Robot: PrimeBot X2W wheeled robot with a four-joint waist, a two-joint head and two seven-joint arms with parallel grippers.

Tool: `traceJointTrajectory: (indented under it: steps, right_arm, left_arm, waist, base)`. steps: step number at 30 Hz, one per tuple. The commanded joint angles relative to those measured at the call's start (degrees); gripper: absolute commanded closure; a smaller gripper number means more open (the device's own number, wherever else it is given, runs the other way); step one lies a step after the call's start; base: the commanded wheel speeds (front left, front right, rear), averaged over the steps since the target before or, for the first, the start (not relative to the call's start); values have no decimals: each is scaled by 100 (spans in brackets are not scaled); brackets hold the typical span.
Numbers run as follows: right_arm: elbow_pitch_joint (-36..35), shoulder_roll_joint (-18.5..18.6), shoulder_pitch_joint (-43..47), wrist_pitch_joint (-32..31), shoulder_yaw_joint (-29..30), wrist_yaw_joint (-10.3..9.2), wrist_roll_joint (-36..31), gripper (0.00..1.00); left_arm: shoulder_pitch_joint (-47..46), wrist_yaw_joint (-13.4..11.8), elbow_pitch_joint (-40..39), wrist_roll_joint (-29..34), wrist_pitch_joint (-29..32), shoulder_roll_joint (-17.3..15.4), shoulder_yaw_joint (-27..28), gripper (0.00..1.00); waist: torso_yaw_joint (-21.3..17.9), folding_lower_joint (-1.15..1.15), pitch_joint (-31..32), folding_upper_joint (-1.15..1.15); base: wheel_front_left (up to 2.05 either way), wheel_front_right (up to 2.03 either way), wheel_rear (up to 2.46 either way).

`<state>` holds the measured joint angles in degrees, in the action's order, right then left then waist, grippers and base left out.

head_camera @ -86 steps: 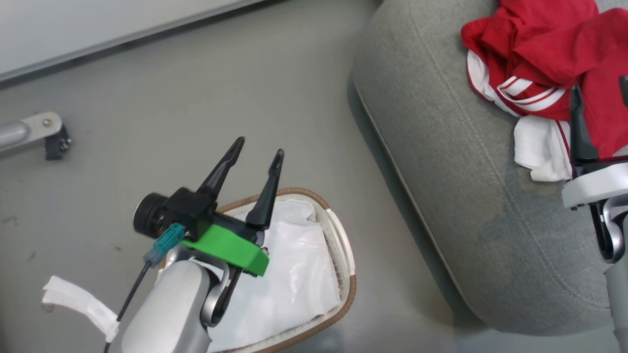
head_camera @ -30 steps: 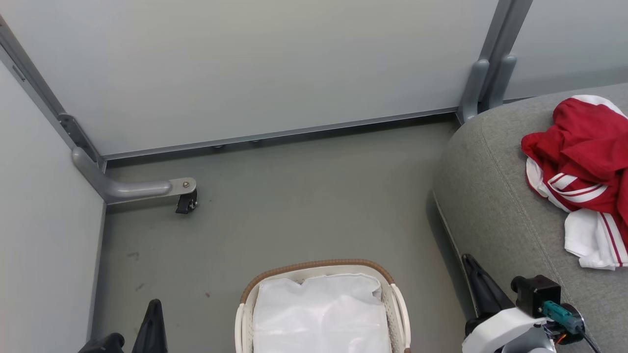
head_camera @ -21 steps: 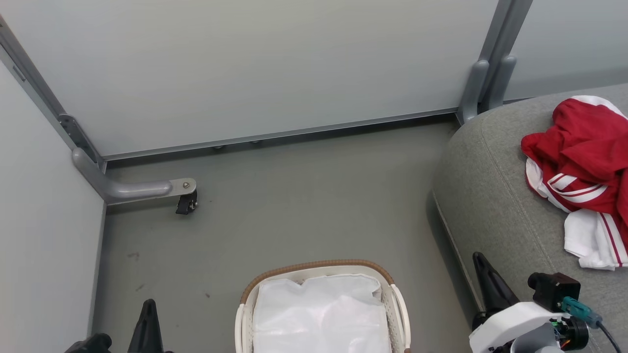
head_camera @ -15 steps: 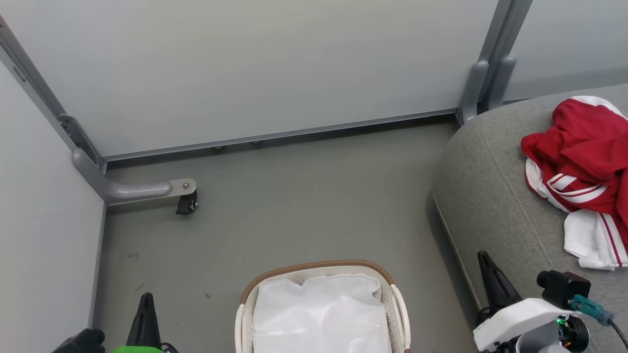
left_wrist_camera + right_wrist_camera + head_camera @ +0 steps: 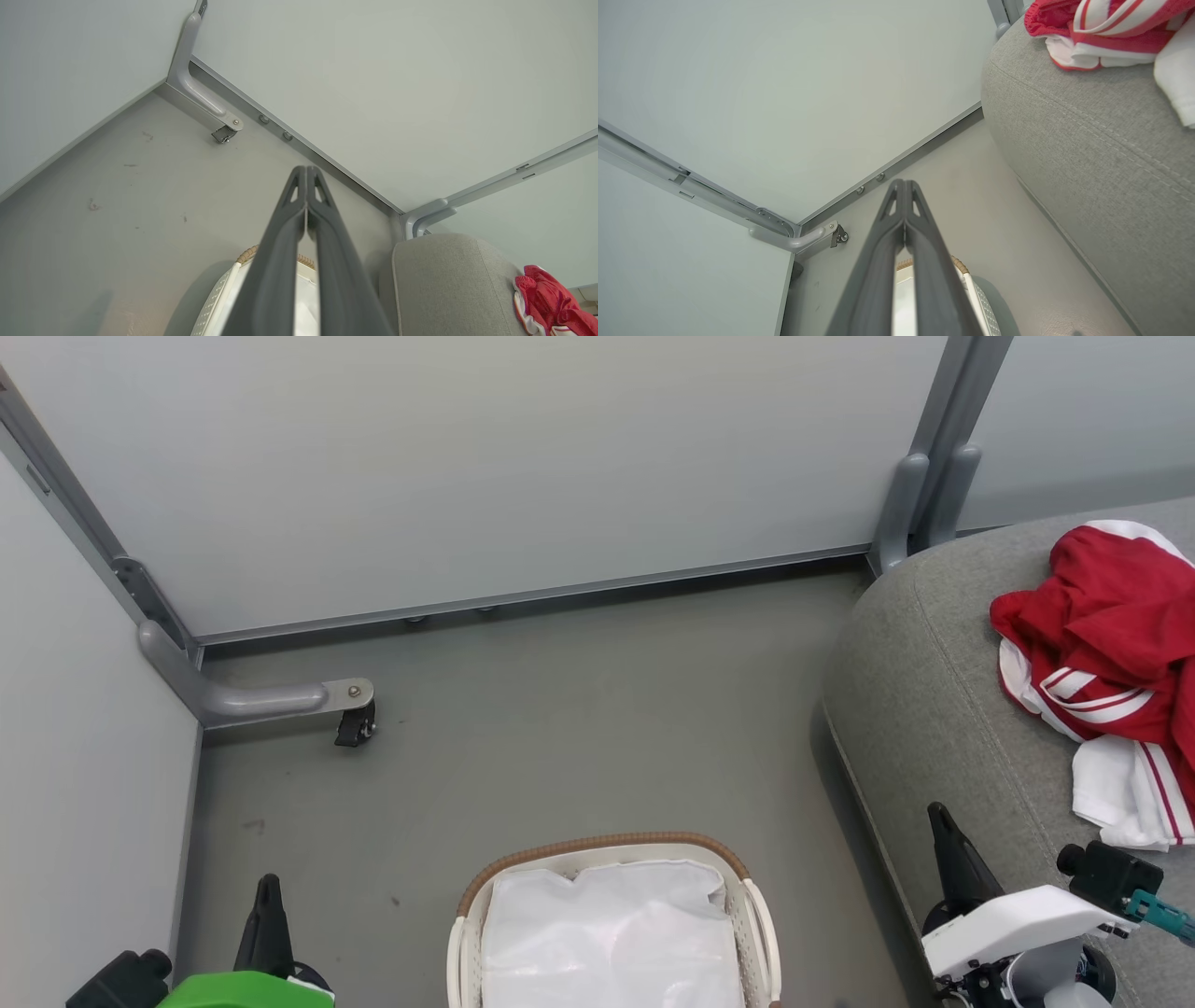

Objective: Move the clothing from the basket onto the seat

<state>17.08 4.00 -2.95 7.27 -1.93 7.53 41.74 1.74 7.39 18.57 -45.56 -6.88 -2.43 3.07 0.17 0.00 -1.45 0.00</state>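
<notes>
Red clothing [image 5: 1111, 644] with white stripes lies in a heap on the grey seat [image 5: 943, 728] at the right; it also shows as clothing [image 5: 546, 305] and clothing [image 5: 1101, 28] in the wrist views. The white basket [image 5: 597, 847] with its brown rim stands on the floor at bottom centre, holding only the white liner [image 5: 611, 933]. My left gripper [image 5: 269, 891] is at the bottom left, shut and empty, fingertips together [image 5: 306, 170]. My right gripper [image 5: 938, 821] stands beside the seat's front edge, shut and empty [image 5: 903, 184].
Pale partition walls [image 5: 467, 467] close off the back and left. A grey metal foot with a black caster [image 5: 355, 728] juts onto the floor at the left. A grey post [image 5: 920, 495] stands by the seat's [image 5: 1087, 140] far corner. Grey floor [image 5: 560, 728] lies between basket and wall.
The head view has risen from over the basket to facing the wall. The left gripper was open over the basket, now shut. Over the last second both grippers have moved slightly farther into the head view, the right drifting right.
</notes>
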Motion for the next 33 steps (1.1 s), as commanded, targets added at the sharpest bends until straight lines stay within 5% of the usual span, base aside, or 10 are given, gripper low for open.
traceJointTrajectory:
  steps: [1,33]
  right_arm:
    - [-94,7,-128,-50,57,-2,219,100]
    - [-201,-21,-233,-624,388,-4,2400,100]
  left_arm:
    - [-172,5,-100,-187,51,-32,28,100]
    - [-477,10,-272,-2195,634,-48,178,100]
  waist:
    - [0,0,2,0]
    - [-6,0,46,0]
  base:
    - [0,0,0]
    - [0,0,0]
